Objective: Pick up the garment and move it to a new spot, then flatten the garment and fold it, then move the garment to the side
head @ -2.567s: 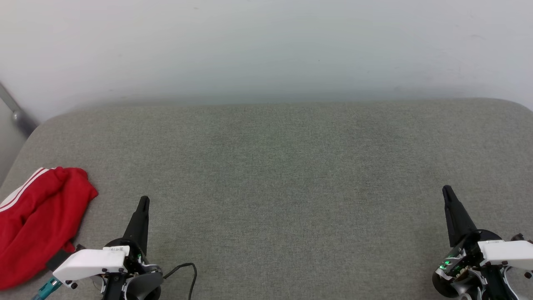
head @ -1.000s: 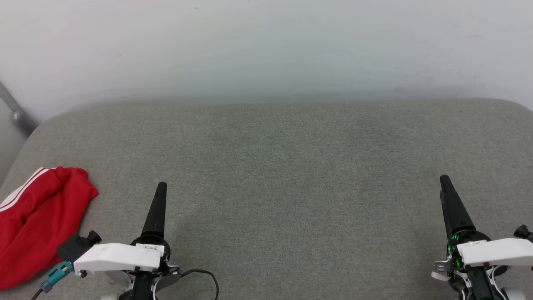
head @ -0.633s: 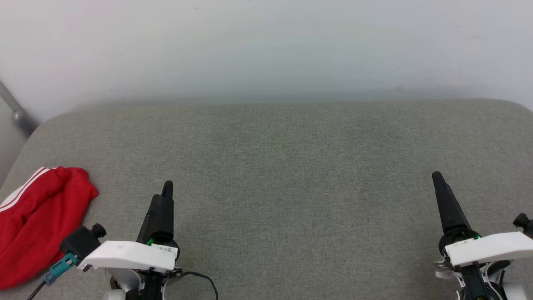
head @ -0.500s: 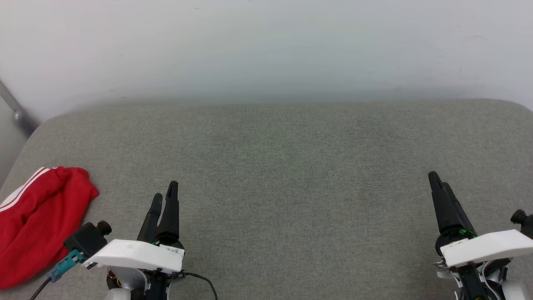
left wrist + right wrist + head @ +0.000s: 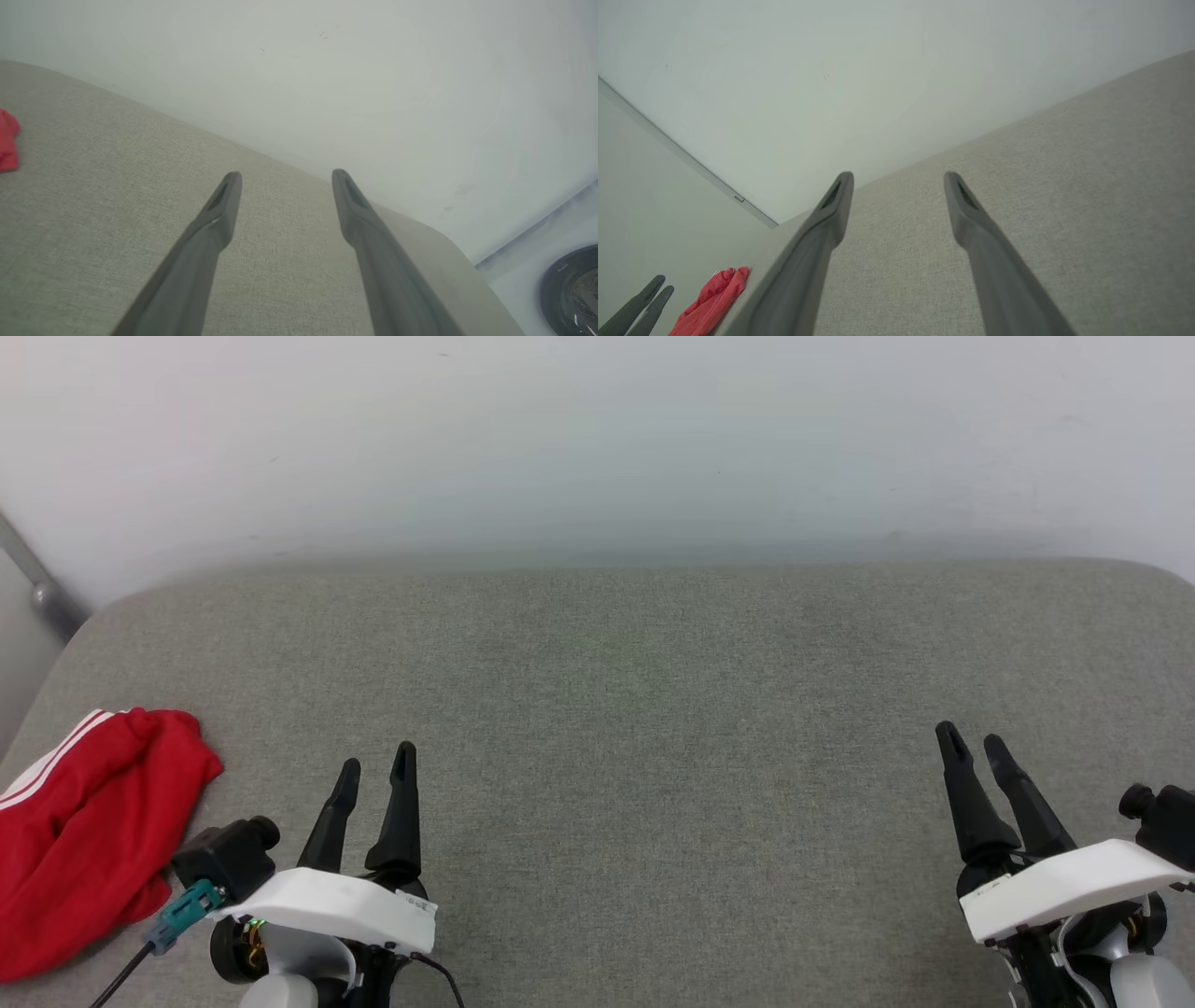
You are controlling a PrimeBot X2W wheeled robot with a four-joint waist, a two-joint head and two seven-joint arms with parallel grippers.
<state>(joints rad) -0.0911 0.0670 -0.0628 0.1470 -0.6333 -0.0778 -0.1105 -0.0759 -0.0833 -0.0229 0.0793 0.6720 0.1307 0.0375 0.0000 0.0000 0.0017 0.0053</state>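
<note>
The garment is a bunched red shirt with white stripes, lying at the left edge of the grey padded surface; a red corner of the garment and the bundle of the garment also show in the wrist views. My left gripper hovers low near the front, to the right of the garment and apart from it, open and empty. My right gripper is at the front right, open and empty. The left gripper's fingers show far off in the right wrist view.
A pale wall rises behind the padded surface. A grey metal bar slants at the far left. A dark cable trails from the left wrist. A dark round object sits beyond the surface's right end.
Both wrists have rolled, so each gripper now shows two spread fingers instead of one edge-on. The left gripper shifted right, the right gripper slightly left. The garment has not moved.
</note>
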